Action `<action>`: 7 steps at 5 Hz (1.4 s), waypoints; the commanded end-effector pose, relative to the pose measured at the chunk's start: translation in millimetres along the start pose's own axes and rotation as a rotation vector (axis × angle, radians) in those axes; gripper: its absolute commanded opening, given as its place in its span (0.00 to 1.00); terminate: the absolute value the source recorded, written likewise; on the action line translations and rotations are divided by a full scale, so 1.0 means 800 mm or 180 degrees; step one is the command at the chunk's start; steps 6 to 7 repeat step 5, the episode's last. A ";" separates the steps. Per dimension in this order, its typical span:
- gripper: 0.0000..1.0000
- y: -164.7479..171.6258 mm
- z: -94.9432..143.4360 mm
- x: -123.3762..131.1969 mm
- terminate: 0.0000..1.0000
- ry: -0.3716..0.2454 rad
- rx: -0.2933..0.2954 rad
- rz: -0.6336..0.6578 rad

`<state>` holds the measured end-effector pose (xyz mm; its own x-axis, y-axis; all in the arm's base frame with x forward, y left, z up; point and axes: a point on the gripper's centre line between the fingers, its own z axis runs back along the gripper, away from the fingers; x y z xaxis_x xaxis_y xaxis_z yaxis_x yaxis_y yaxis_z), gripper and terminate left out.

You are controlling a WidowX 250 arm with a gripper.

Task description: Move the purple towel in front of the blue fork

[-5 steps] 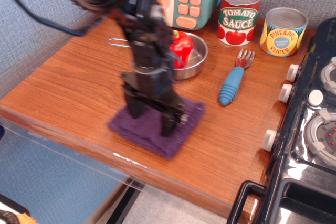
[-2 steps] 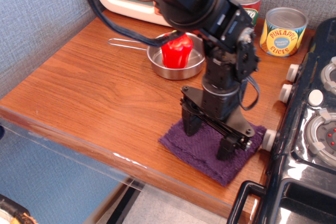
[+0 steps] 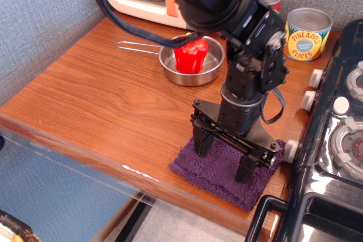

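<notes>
While the blue fork stays hidden from us behind the arm, we see the purple towel (image 3: 227, 171) lying flat at about five o'clock on the worktop (image 3: 102, 94), close to the near edge. Reading left to right: open wood fills the nine o'clock side, a metal pan (image 3: 193, 69) holding a red pepper (image 3: 190, 55) sits toward twelve, then comes the towel, and at three o'clock the black stove (image 3: 334, 140) closes off the worktop.

The gripper (image 3: 225, 157) stands upright over the towel, its jaws spread wide, one fingertip near the cloth's left part and the other near its right. Both tips appear to touch or sit just above the fabric; we cannot tell which, and nothing is pinched between them.

We judge the task near its end: the towel seems placed, with only the lift remaining. Room is tight here, with the towel's near corner close to the worktop's front lip and its right edge just beside a stove knob (image 3: 290, 150); straight up looks the safest exit.
</notes>
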<state>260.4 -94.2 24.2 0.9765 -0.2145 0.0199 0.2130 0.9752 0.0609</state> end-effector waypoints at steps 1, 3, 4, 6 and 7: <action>1.00 -0.002 0.099 0.018 0.00 -0.0540 -0.0211 0.0080; 1.00 0.007 0.093 0.007 0.00 -0.0408 -0.0338 0.0237; 1.00 0.007 0.093 0.007 0.00 -0.0408 -0.0338 0.0237; 1.00 0.007 0.093 0.007 1.00 -0.0408 -0.0338 0.0237; 1.00 0.007 0.093 0.007 1.00 -0.0408 -0.0338 0.0237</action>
